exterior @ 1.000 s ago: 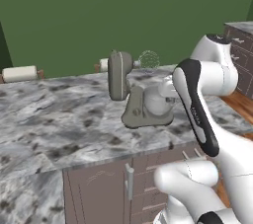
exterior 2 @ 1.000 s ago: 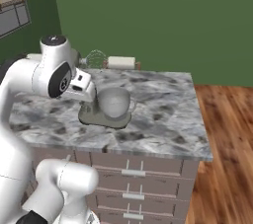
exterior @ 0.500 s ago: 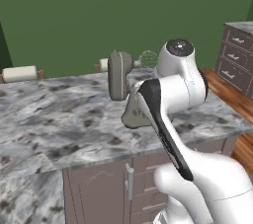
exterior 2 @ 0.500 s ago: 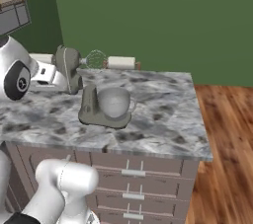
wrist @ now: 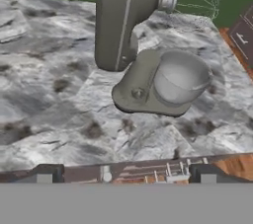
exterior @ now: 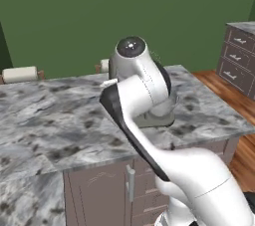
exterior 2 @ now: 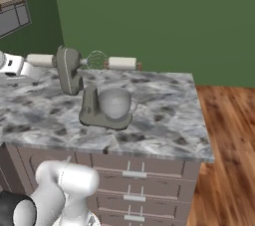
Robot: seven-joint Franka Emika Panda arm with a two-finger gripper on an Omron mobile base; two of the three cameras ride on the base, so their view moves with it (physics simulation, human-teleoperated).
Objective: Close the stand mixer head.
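Gripper (wrist: 126,176): tips low in hand view, well apart, nothing between them; holds nothing, well short of mixer.
Marble counter (exterior 2: 164,105) carries mixer: silvery bowl (wrist: 180,77) on base nearest, stand mixer head (exterior 2: 68,69) behind, tilted back upright, whisk (exterior 2: 96,60) pointing outward.
Judgement: approach from above the raised end, press top of head forward and down over bowl; avoid whisk wires.
No readable brand or label.

Both base cameras sit behind the arm and look forward and down over the marble tabletop (exterior 2: 164,95), one from each side. The hand camera looks from close in across that same tabletop (wrist: 44,99) at the stand mixer head (wrist: 121,16), which the right base view (exterior 2: 68,68) also shows.
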